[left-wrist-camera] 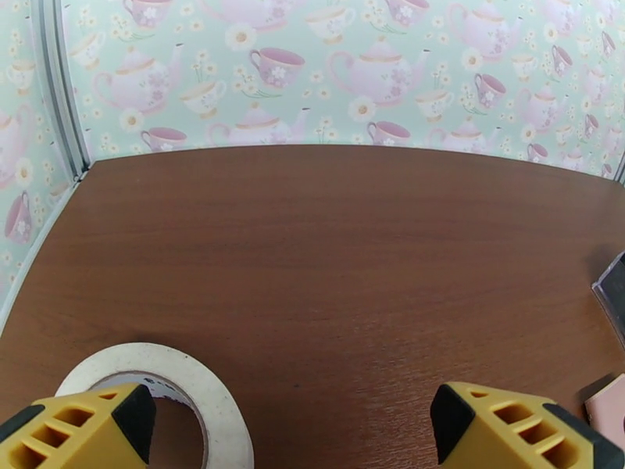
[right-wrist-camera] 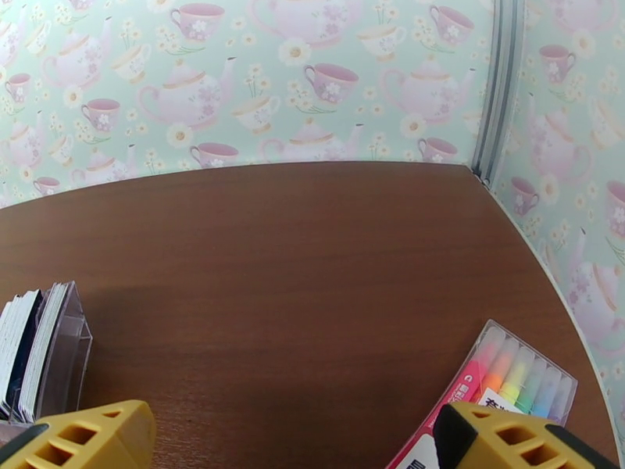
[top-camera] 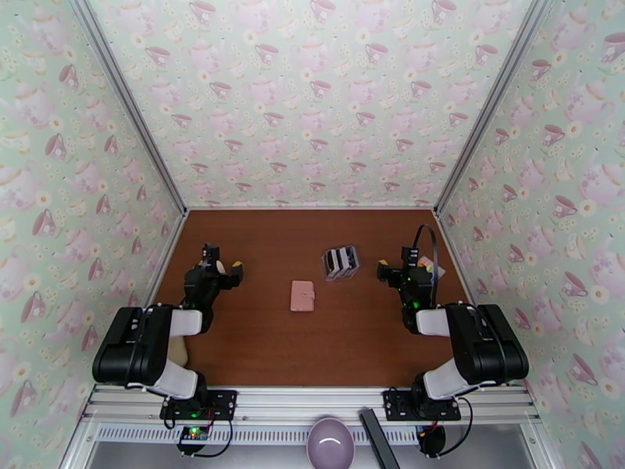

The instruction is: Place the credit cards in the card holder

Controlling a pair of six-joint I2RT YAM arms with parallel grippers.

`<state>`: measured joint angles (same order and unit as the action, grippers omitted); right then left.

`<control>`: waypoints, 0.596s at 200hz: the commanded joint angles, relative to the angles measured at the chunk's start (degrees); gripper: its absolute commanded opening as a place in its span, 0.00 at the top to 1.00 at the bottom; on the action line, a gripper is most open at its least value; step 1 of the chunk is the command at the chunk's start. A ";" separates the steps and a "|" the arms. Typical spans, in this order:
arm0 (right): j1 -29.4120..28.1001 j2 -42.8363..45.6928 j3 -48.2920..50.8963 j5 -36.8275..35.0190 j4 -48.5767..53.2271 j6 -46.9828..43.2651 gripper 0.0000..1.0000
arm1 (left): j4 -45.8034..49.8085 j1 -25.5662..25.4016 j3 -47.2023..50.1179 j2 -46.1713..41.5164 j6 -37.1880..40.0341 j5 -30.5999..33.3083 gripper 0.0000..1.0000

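Credit cards (top-camera: 341,260) upright in clear rack (right-wrist-camera: 70,361), 1 o'clock of closed card holder (top-camera: 302,295). Likely thin, stiff, slick, light: pinch top edge. Left pincer (left-wrist-camera: 293,427), right pincer (right-wrist-camera: 293,435) spread, empty.

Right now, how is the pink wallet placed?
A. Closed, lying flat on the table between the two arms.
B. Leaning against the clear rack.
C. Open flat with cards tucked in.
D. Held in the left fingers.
A: the pink wallet lies shut and flat on the table, roughly midway between the arms and apart from the clear rack.
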<state>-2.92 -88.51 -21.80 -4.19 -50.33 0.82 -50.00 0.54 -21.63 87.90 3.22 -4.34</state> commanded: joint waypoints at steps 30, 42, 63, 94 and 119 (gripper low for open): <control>0.19 -0.31 -0.97 0.88 -1.00 0.24 0.00 | -0.86 -0.18 0.29 -0.13 0.73 1.35 0.00; 0.24 -0.28 -1.03 0.85 -1.00 0.19 0.00 | -0.94 -0.24 0.35 -0.10 0.73 1.35 0.00; 0.19 -0.28 -0.97 0.85 -1.00 0.22 0.00 | -1.06 -0.19 0.31 -0.18 0.73 1.35 0.00; 0.19 -0.29 -0.96 0.88 -1.00 0.21 0.00 | -0.55 -0.34 0.09 0.01 0.83 1.40 0.00; 0.18 -0.29 -0.96 0.89 -1.00 0.17 0.00 | -0.51 -0.01 0.01 0.09 0.73 1.00 0.00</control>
<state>-2.92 -88.51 -21.80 -3.99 -50.33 0.82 -50.00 0.54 -21.63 87.90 3.27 -3.62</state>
